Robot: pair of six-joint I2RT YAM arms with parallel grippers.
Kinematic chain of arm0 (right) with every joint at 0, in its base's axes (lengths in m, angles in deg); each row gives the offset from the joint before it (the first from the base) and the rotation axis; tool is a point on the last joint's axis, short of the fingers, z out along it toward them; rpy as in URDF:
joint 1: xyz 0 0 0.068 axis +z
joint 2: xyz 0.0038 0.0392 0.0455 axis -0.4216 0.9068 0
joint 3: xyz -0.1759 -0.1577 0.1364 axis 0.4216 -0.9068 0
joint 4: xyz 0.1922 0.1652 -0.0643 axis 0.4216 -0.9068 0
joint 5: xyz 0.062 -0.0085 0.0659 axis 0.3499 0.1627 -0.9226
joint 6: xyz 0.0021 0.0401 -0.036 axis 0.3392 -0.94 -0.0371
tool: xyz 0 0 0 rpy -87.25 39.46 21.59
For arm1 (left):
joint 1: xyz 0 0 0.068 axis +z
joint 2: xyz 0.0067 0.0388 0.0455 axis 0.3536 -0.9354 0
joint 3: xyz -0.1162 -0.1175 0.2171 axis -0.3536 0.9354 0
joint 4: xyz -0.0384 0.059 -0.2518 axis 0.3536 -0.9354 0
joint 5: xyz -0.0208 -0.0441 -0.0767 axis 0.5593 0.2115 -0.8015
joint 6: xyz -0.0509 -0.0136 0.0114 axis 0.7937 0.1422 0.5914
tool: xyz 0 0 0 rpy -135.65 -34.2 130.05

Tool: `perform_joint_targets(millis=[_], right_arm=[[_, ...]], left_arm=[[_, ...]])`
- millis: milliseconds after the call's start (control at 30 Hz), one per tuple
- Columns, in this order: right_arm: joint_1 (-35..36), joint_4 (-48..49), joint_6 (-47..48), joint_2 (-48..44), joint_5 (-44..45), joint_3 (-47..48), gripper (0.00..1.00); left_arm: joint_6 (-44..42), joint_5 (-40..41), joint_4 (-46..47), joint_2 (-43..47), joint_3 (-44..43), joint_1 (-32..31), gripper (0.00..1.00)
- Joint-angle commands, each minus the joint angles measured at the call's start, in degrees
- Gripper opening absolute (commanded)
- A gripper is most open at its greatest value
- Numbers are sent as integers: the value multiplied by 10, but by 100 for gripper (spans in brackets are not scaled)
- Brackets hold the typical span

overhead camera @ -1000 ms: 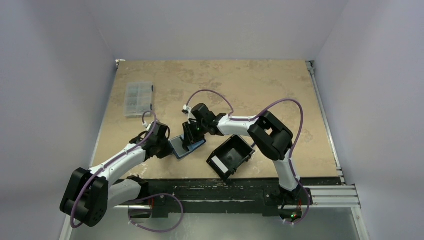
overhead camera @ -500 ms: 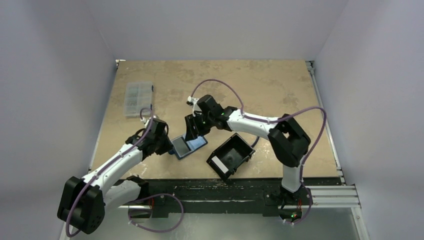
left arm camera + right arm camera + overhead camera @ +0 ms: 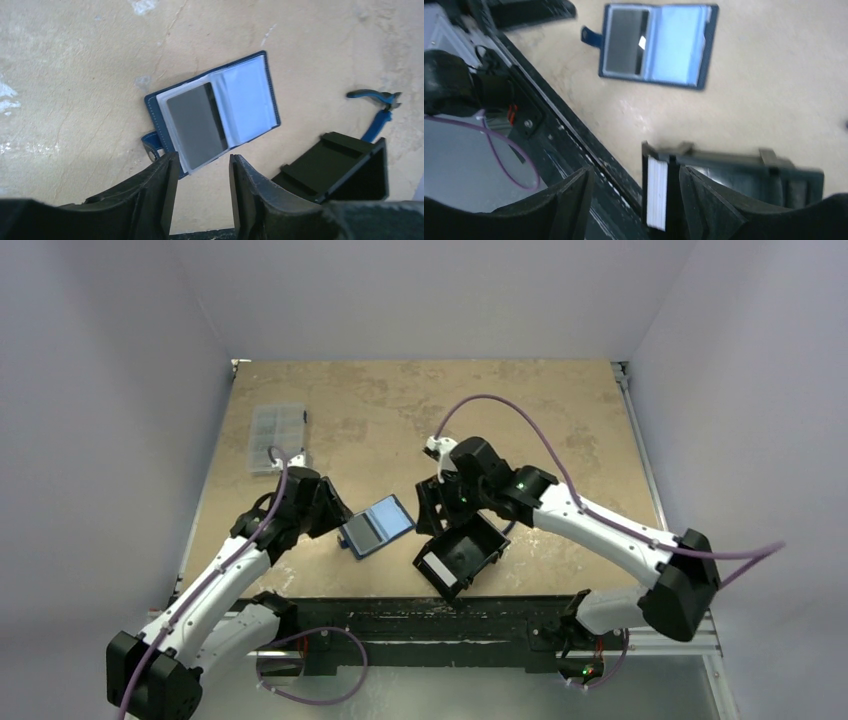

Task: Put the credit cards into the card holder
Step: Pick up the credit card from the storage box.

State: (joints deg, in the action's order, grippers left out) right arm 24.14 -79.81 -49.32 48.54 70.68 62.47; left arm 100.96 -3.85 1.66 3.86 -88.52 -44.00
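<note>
One card holder (image 3: 376, 526) lies spread open on the table (image 3: 520, 410), with one dark card (image 3: 195, 125) in the half nearer the left gripper (image 3: 330, 512). That gripper and the right gripper (image 3: 432, 510) flank it, both with jaws apart and empty. One black tray (image 3: 460, 555) sits just beside the holder, and one clear box (image 3: 276, 437) lies well apart from it.
</note>
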Motion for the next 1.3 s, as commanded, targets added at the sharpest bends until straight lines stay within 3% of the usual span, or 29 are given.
perform_joint_targets(millis=[0,100,233,833,1267], right_arm=[[-2,-98,-13,-80,39,-48,72],[-2,-120,-37,-126,40,-82,76],[-2,-63,-70,-153,-5,-149,79],[0,73,-74,-25,-46,-193,78],[6,121,-85,1,-76,-219,70]], left_arm=[[-24,-25,10,25,-35,-1,46],[-25,-43,23,32,-37,-1,48],[-22,-66,43,32,-32,-1,49],[-19,-99,54,34,-15,-1,53],[-15,-102,54,33,-18,-1,54]])
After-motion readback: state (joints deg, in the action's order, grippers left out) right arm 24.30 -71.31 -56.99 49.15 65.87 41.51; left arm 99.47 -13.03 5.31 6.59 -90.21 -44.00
